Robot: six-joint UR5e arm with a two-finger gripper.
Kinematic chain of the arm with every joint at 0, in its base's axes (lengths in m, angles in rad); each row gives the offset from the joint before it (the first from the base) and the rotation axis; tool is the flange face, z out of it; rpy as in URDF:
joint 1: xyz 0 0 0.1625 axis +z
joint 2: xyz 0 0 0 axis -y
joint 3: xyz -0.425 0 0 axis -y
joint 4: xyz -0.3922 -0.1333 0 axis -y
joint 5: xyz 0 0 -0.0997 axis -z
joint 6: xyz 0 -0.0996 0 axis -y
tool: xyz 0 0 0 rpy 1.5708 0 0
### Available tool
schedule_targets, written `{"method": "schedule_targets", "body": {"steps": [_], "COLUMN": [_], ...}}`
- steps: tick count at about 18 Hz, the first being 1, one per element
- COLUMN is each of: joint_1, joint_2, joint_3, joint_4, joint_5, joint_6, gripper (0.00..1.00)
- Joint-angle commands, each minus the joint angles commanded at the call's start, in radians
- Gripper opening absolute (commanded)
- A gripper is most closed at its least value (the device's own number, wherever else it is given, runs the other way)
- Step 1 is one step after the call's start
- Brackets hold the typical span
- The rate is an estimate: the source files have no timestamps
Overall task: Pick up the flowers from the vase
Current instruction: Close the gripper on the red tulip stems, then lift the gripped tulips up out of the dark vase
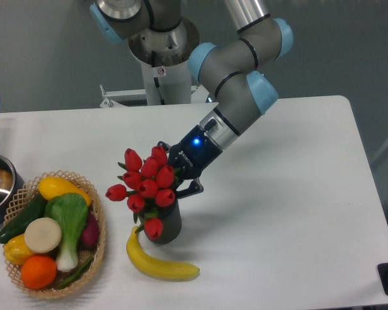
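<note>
End effector [175, 173]: fingers closed around the tulip stems, just above the vase mouth.
Flowers [145, 187]: red tulip bunch, stems in the vase.
Vase [167, 225]: upright on bench [297, 194], touching the banana [156, 261].
</note>
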Motion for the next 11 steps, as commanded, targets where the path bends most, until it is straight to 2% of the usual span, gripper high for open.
{"method": "schedule_targets", "body": {"steps": [6,11], "joint_1": [0.005,0.026], "joint_2": [0.017,0.04], "joint_3": [0.003,0.008], "joint_4": [0.002,0.006], "joint_5": [-0.021,-0.101], "joint_6": [-0.034,-0.057], "gripper": [0.35,0.35]}}
